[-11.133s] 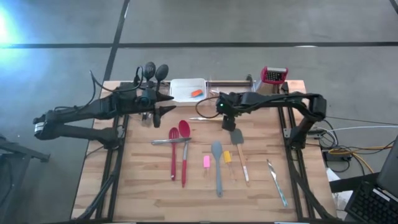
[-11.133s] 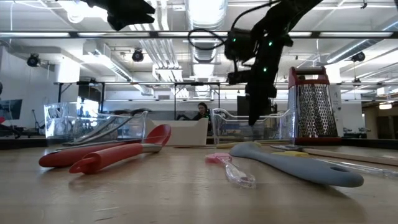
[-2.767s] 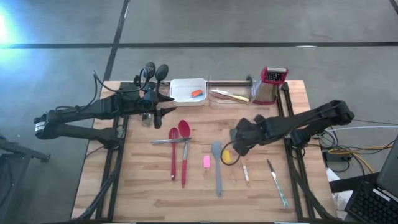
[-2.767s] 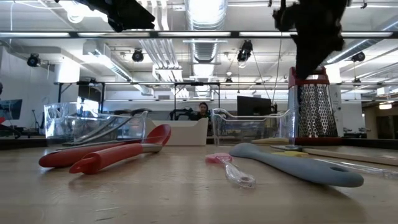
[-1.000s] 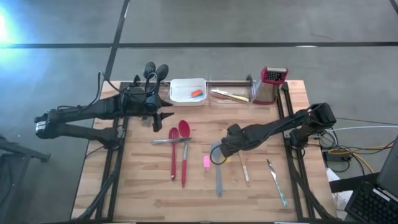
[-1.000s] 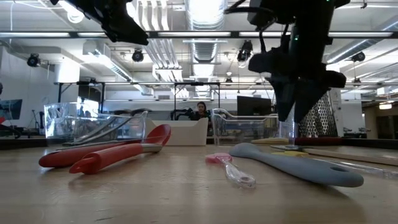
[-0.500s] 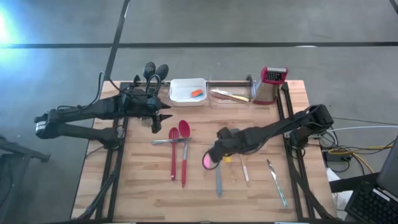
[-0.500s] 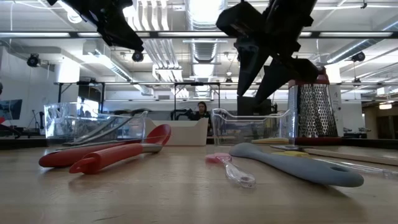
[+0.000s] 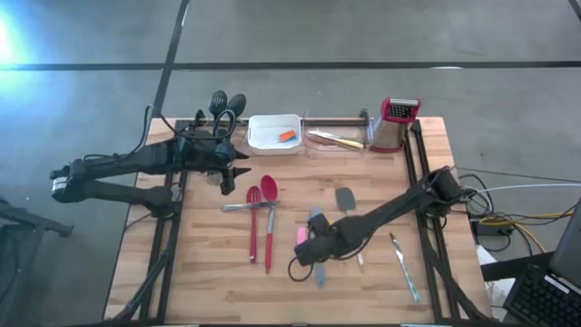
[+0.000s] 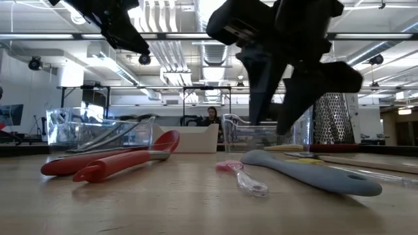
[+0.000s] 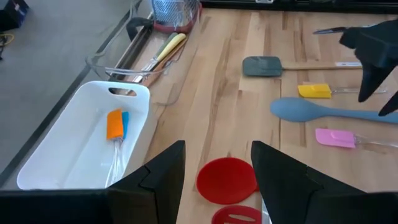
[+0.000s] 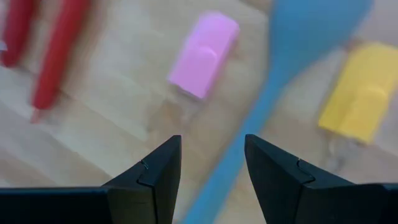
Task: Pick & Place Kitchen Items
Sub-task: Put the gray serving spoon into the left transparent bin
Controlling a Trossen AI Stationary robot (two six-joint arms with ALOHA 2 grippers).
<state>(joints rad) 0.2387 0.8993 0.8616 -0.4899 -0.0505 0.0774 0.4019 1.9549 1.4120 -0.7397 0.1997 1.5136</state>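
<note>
Because its two dark fingers stand apart and empty, the right gripper [image 9: 305, 259] seems poised low over the wooden table [image 9: 209, 272] to pick something; the small pink block with its clear handle [image 12: 204, 54] lies just ahead of its fingertips, the long blue-grey silicone spatula [image 12: 273, 81] runs under the gap between the fingers, and the yellow block [image 12: 360, 90] lies beyond that, so I judge the spatula the likelier target. Well away, the left gripper [image 9: 238, 165] waits, fingers spread and holding nothing, above the round red spoon head [image 11: 227, 179], with the white rectangular tray [image 11: 37, 168] holding an orange block [image 11: 114, 124] off to its side.
</note>
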